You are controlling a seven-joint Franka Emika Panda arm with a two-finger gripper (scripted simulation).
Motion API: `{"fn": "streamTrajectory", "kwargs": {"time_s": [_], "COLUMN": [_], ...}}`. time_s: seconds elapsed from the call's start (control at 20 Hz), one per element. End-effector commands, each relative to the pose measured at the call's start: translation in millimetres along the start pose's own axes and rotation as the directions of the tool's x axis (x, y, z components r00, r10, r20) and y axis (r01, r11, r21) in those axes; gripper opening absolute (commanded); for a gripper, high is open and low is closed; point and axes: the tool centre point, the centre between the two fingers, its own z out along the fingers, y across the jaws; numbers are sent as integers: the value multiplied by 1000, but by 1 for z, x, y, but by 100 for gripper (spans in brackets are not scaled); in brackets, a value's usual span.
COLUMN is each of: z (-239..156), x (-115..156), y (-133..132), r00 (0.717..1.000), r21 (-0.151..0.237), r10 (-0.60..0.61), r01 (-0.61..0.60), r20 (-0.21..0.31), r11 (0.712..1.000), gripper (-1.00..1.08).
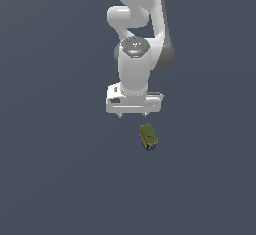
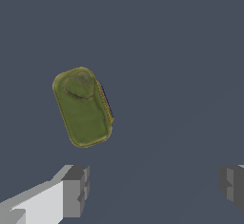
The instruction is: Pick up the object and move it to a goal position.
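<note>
Approach step — white two-finger gripper (image 1: 132, 114) hovering spread wide, nothing between its fingers, near the small olive-green oblong block (image 1: 148, 136) (image 2: 83, 106). Next: centring over it, descending.

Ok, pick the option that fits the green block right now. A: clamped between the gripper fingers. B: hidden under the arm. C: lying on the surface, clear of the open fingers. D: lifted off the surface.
C: the object lies free on the surface, and in the wrist view the gripper shows its fingers wide apart with nothing between them.
</note>
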Motion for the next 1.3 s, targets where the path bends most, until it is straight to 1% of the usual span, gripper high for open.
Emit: {"fn": "streamTrajectory", "kwargs": {"time_s": [0.0,0.15,0.45,0.7,0.95,1.1,1.25], "z": [0,3,17,17,24,31,41], "x": [0,-2,-11,-10,-2,7,18], "y": [0,2,15,14,3,-10,-29], "r00": [1000,1000,999,999,999,995,985], "r21": [0,-4,-25,-25,-24,-22,-19], "r10": [0,2,18,13,-38,-96,-173], "r01": [0,-2,-17,-12,38,96,173], "r20": [0,6,39,38,35,30,23], "r11": [1000,1000,1000,1000,999,995,985], "gripper": [100,100,100,100,100,100,100]}}
